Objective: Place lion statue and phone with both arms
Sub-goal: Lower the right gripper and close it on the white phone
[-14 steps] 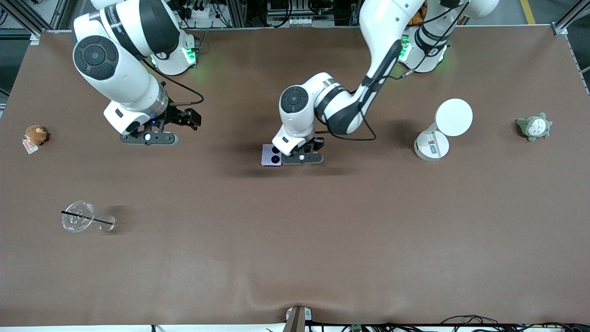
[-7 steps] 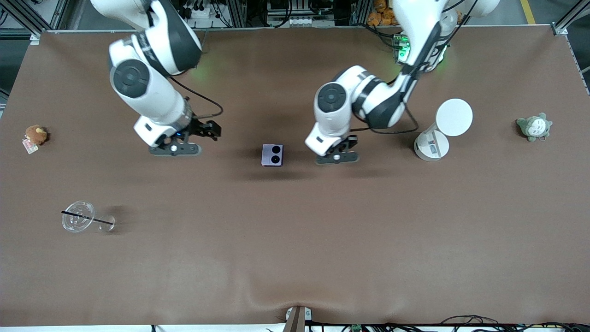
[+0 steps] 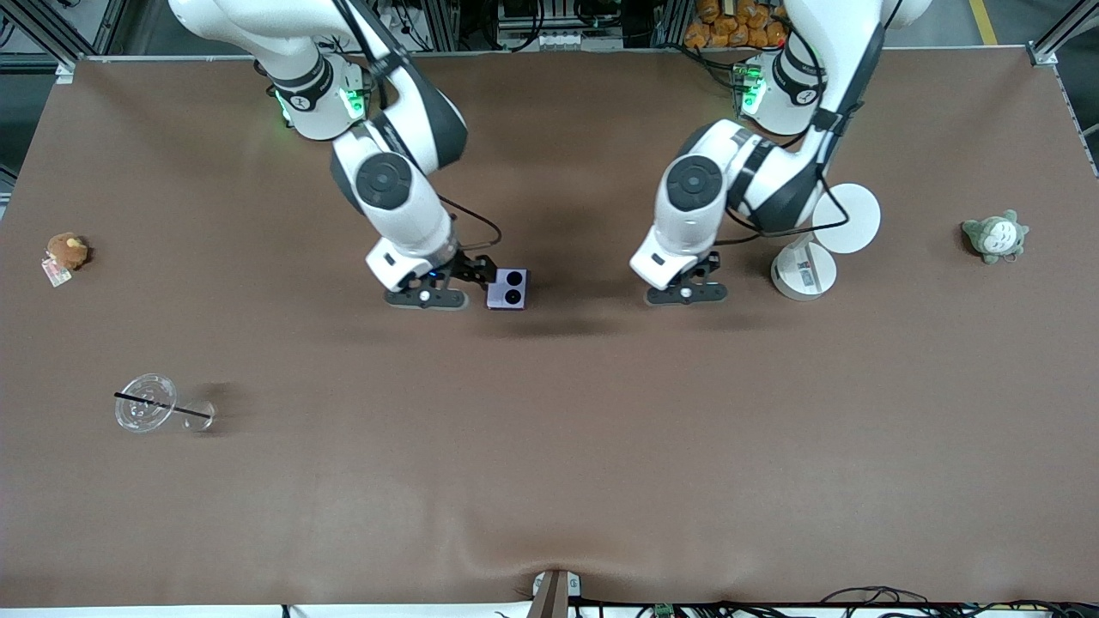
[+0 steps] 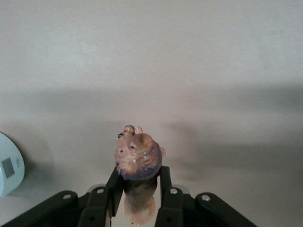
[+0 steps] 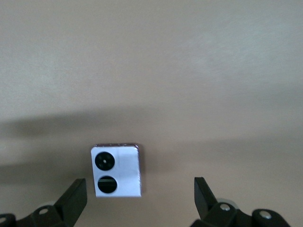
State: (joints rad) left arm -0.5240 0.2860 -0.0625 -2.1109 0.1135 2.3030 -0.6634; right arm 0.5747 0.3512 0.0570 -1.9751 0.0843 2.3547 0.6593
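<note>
The phone point(image 3: 507, 288) lies flat in the middle of the brown table, its two black camera circles facing up. My right gripper point(image 3: 464, 276) hangs open just beside it, toward the right arm's end. In the right wrist view the phone point(image 5: 116, 170) sits between the spread fingers point(image 5: 75, 195), close to one of them, and the right gripper point(image 5: 138, 191) is not touching it. My left gripper point(image 4: 140, 182) is shut on the lion statue point(image 4: 138, 158), whose reddish-brown head sticks out past the fingertips. The left gripper point(image 3: 689, 283) is over bare table between the phone and a white stand.
A white stand with a round disc point(image 3: 807, 268) is beside the left gripper; its base point(image 4: 7, 165) shows in the left wrist view. A grey-green plush point(image 3: 994, 236), a brown plush with tag point(image 3: 64, 251) and a tipped clear cup with a black straw point(image 3: 153, 408) lie far off.
The right arm has swung in from its end of the table to the phone. The left arm has drawn away from the phone toward the white stand, still holding the lion statue.
</note>
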